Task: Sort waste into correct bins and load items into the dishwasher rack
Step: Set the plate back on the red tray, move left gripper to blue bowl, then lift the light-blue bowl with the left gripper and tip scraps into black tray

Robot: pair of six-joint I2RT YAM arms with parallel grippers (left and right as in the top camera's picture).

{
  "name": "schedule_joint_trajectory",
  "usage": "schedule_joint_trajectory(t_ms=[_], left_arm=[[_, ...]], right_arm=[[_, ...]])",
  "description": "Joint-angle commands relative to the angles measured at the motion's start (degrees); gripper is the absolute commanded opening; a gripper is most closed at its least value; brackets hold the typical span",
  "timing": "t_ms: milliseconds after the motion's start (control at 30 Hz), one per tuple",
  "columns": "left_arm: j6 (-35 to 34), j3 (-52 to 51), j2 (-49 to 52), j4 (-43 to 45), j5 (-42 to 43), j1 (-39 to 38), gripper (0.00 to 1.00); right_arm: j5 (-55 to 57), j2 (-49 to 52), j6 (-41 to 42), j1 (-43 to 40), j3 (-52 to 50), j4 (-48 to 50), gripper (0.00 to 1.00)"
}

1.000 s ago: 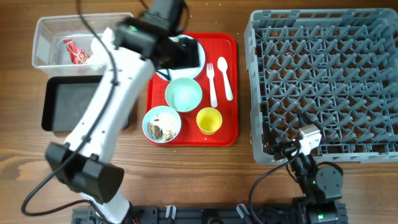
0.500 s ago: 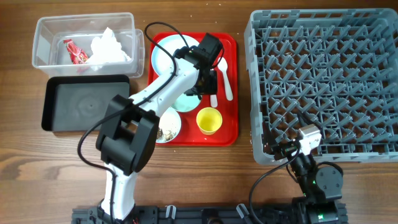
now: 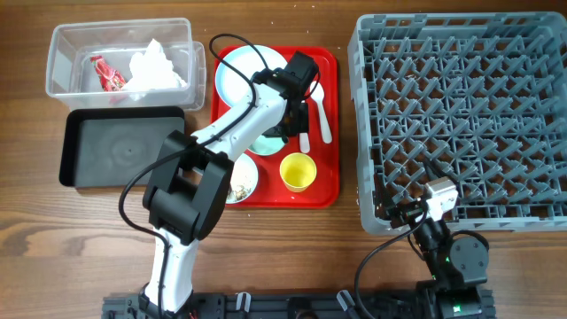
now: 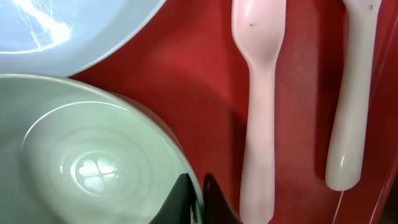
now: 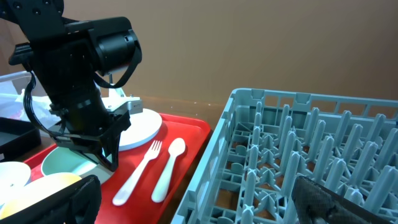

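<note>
Rack-loading is in hand: we judge the left jaws (image 4: pixel 198 198) pinched on the mint bowl (image 4: pixel 93 162) rim between them, the right jaws (image 5: pixel 199 208) standing apart; next, lift clear toward the dishwasher rack (image 3: pixel 461 115).

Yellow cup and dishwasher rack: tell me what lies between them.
In the overhead view, nothing stands between the yellow cup and the dishwasher rack: only a bare edge of the red tray, then a strip of bare wooden table.
</note>
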Motion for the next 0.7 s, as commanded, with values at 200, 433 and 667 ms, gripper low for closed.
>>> schedule_joint_trajectory(t_ms=[200, 433, 667], left_arm=[[-0.2, 4.9, -0.6, -6.4, 0.7, 0.3, 0.58], [-1.4, 7.0, -15.8, -26.7, 0.5, 5.8, 0.68], [-4.9, -9.1, -16.1, -21.7, 0.3, 6.1, 0.61]], right_arm=[[0.3, -0.4, -0.7, -0.2, -0.1, 0.2, 1.0], [0.3, -0.4, -0.7, -0.2, -0.1, 0.2, 1.0], [0.3, -0.4, -0.7, -0.2, -0.1, 0.2, 1.0]])
